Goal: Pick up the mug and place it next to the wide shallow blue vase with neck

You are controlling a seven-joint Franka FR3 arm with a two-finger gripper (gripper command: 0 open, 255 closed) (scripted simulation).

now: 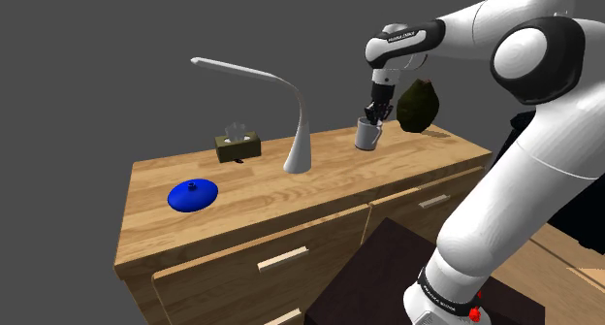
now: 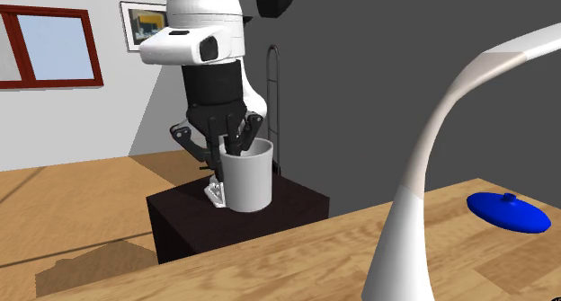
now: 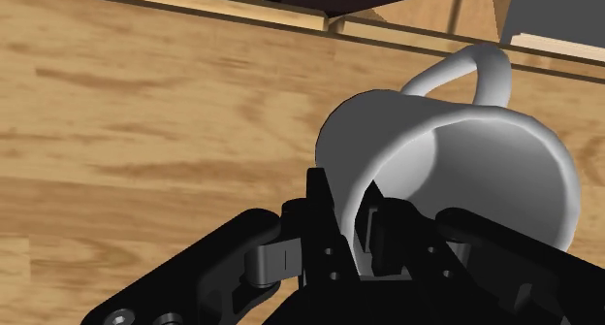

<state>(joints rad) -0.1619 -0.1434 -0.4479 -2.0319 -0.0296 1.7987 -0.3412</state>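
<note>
The mug (image 1: 367,136) held by its rim — blue vase (image 1: 192,195) well apart
Along the wooden sideboard (image 1: 291,192) in the shoulder view: blue vase, tissue box (image 1: 238,146), white desk lamp (image 1: 296,129), then the mug above the top, nearer the front edge, the gripper (image 1: 372,121) clamped on its wall, one finger inside. Likely rigid, light, smooth — a rim pinch may let it swing. Grey wall behind.

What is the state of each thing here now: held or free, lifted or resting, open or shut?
mug: held by its rim, apparently lifted off the dresser.
gripper: fingers shut on the mug's rim.
blue vase: free, resting on the dresser.
lamp: standing, untouched.
drawers: shut.
</note>
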